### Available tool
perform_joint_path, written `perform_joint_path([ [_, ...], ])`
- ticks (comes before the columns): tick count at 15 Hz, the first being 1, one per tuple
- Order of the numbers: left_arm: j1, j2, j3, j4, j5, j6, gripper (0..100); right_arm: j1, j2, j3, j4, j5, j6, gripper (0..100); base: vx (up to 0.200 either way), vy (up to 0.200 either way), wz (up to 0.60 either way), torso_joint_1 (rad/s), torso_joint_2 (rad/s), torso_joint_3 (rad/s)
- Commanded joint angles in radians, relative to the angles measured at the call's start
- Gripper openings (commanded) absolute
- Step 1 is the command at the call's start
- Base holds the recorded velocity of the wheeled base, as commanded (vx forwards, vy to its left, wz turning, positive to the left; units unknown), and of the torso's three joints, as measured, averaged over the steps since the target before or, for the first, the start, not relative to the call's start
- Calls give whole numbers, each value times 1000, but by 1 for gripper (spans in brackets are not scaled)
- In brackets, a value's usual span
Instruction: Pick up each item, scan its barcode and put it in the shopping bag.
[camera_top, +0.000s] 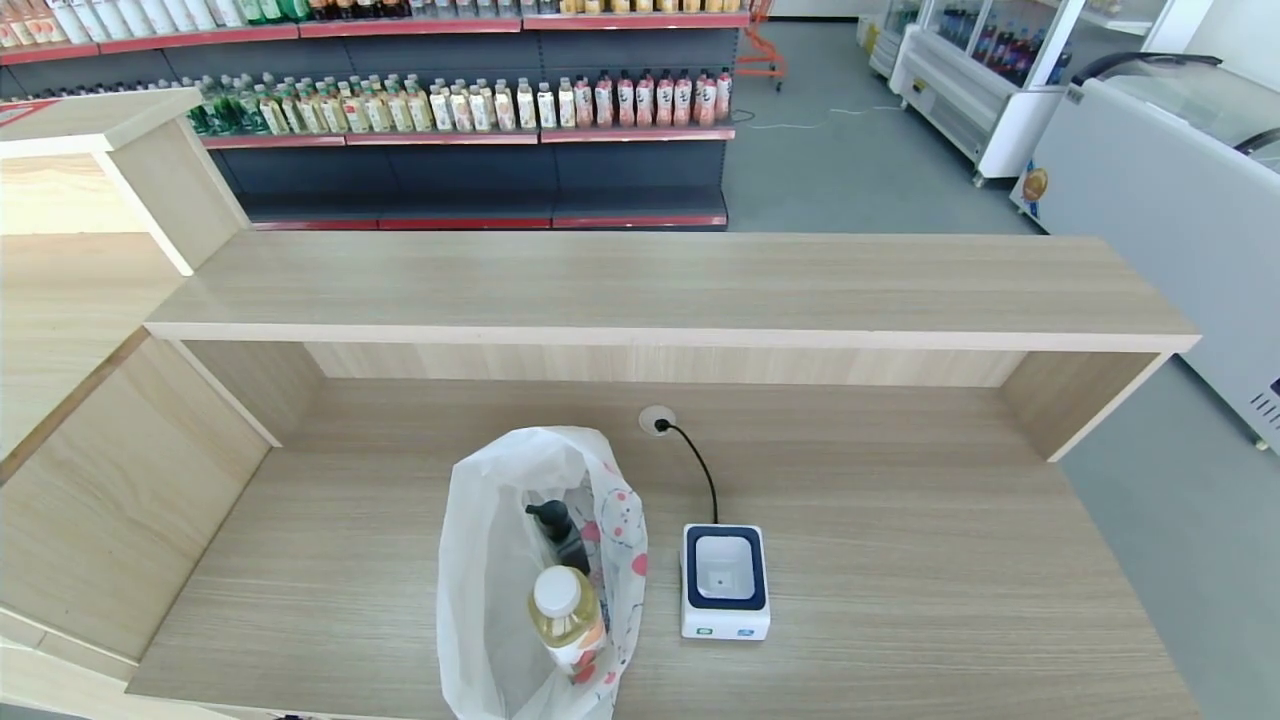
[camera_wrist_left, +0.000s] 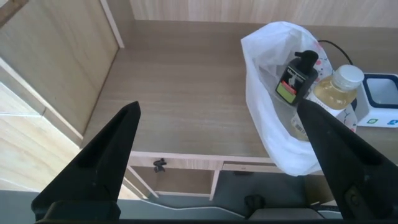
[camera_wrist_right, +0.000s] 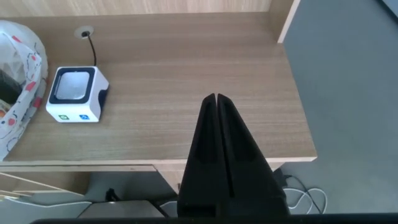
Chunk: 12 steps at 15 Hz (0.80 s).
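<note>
Left gripper (camera_wrist_left: 219, 107) stood spread and empty, right gripper (camera_wrist_right: 216, 97) pressed together; we found the pump bottle (camera_top: 560, 535) and drink bottle (camera_top: 567, 620) inside the shopping bag (camera_top: 475, 560) beside the barcode scanner (camera_top: 725, 582), so we judged bagging complete.

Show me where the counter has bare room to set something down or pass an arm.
Widest bare patch: counter right of the scanner, out to its right edge. Another lies between the shopping bag and the left side panel. Crowded: the narrow gap between bag and scanner, with the cable running behind it.
</note>
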Motion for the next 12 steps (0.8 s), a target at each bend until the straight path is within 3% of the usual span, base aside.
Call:
perform_joint_path([
  [1, 0, 0, 0, 0, 0, 0, 100, 1, 3, 0, 1, 0, 0, 0, 0, 0, 0, 0, 0, 0],
  [12, 0, 0, 0, 0, 0, 0, 100, 1, 3, 0, 1, 0, -2, 0, 0, 0, 0, 0, 0, 0],
])
